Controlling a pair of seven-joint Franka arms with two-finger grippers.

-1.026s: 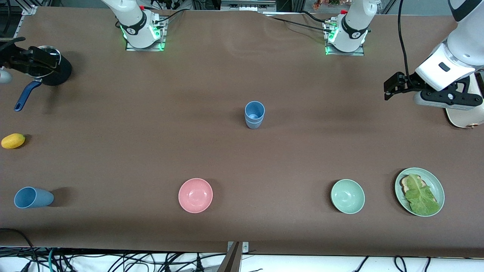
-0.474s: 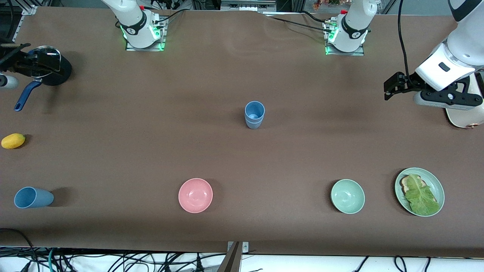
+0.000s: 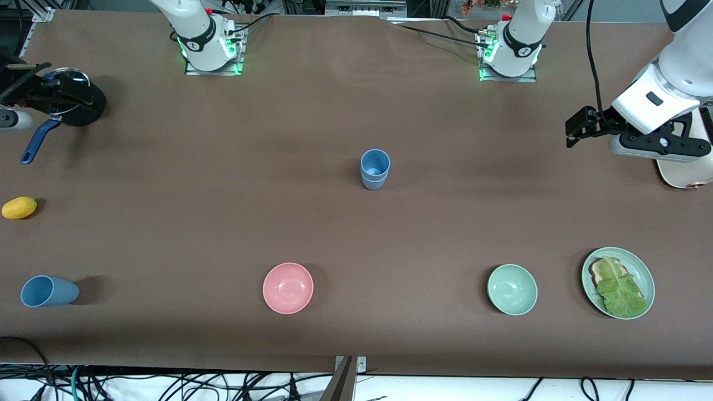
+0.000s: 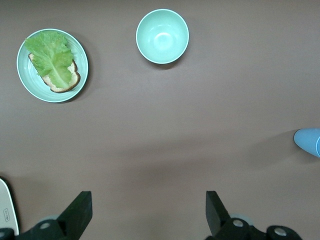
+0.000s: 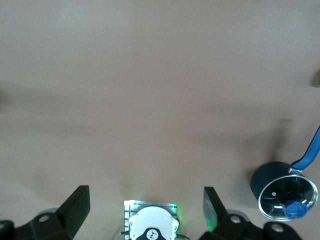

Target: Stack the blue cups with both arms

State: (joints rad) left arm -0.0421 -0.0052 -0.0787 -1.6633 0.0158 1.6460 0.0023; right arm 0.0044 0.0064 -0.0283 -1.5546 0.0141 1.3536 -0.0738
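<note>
Two blue cups (image 3: 375, 169) stand upright in the middle of the table, one nested in the other. A further blue cup (image 3: 49, 291) lies on its side near the front camera at the right arm's end; its mouth faces that end. The edge of the nested cups (image 4: 309, 141) shows in the left wrist view. My left gripper (image 4: 148, 199) hangs open and empty over bare table at the left arm's end. My right gripper (image 5: 146, 195) is open and empty too, up in the air by the pot at the right arm's end.
A dark pot (image 3: 81, 103) with a glass lid and blue handle, and a yellow fruit (image 3: 19, 208), lie at the right arm's end. A pink bowl (image 3: 288, 288), a pale green bowl (image 3: 512, 289) and a plate (image 3: 645, 273) with bread and lettuce sit near the front camera.
The right gripper has shifted a little above the pot. The left arm, the cups and the bowls have not moved.
</note>
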